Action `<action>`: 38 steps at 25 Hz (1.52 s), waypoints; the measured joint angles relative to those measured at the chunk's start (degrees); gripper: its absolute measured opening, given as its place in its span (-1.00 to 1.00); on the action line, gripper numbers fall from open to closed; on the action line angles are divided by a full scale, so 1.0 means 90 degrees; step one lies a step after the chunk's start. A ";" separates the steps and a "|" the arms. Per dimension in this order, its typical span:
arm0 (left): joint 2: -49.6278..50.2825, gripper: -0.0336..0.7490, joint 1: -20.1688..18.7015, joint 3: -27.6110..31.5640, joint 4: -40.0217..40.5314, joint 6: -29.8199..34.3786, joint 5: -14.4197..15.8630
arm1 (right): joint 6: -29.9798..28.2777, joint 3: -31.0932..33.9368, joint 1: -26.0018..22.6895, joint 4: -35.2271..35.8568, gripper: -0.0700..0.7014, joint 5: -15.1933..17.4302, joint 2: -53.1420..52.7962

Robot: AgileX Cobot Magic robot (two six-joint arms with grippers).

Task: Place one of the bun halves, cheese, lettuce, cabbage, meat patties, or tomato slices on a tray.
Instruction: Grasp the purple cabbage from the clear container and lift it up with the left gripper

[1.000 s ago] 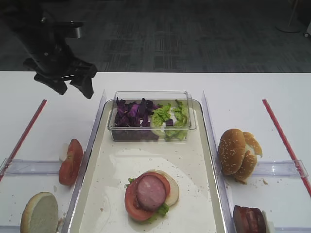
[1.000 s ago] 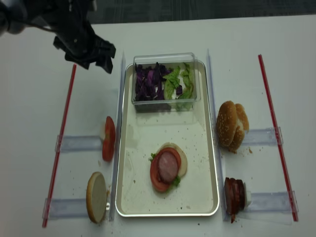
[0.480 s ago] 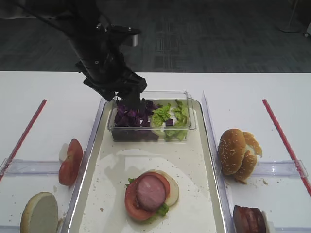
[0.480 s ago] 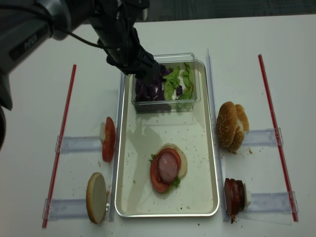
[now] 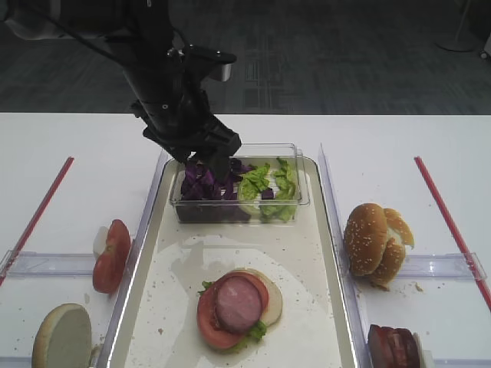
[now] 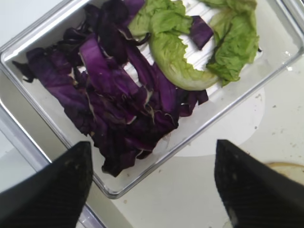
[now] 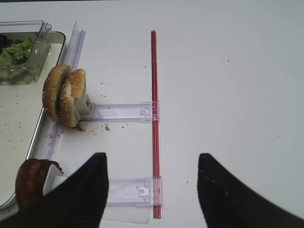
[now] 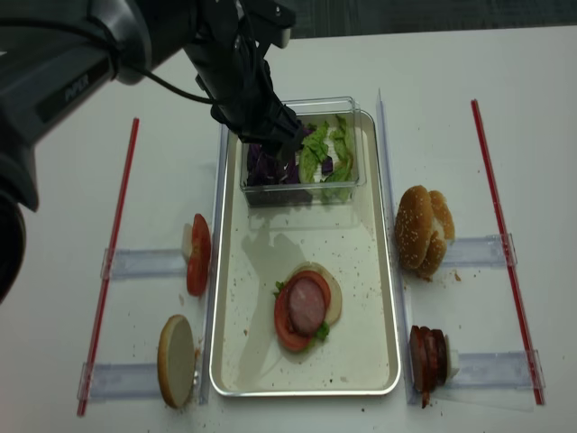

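The left claw now hangs spread wide over the cabbage in the clear tub, no longer above the counter far left.

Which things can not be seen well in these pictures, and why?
- Cabbage: in both high views the left claw covers part of it.
- Meat patties: cut by the bottom edge in the first high view.
- Bottom bun half: mostly under the tomato slice and patty.
- Right claw: seen only by its own camera, open.
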 joint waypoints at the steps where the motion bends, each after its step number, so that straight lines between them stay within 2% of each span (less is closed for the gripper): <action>1: 0.0049 0.34 0.0000 -0.0014 0.0000 0.0004 -0.0028 | -0.0035 0.0000 0.0000 0.0000 0.34 0.0000 0.0000; 8: 0.0519 0.25 0.0000 -0.0502 0.0023 0.0019 -0.0066 | -0.0035 0.0000 0.0000 0.0000 0.34 0.0000 0.0000; 13: 0.0974 0.24 0.0000 -0.1038 0.0023 0.0042 0.0152 | -0.0035 0.0000 0.0000 0.0000 0.34 0.0000 0.0000; 21: 0.1524 0.24 0.0114 -0.1507 0.0023 0.0057 0.0273 | -0.0035 0.0000 0.0000 0.0000 0.34 0.0000 0.0000; 32: 0.1909 0.24 0.0262 -0.1643 -0.0054 0.0106 0.0316 | -0.0035 0.0000 0.0000 0.0000 0.34 0.0000 0.0000; 38: 0.2035 0.21 0.0262 -0.1657 -0.0105 0.0162 0.0202 | -0.0035 0.0000 0.0000 0.0000 0.34 0.0000 0.0000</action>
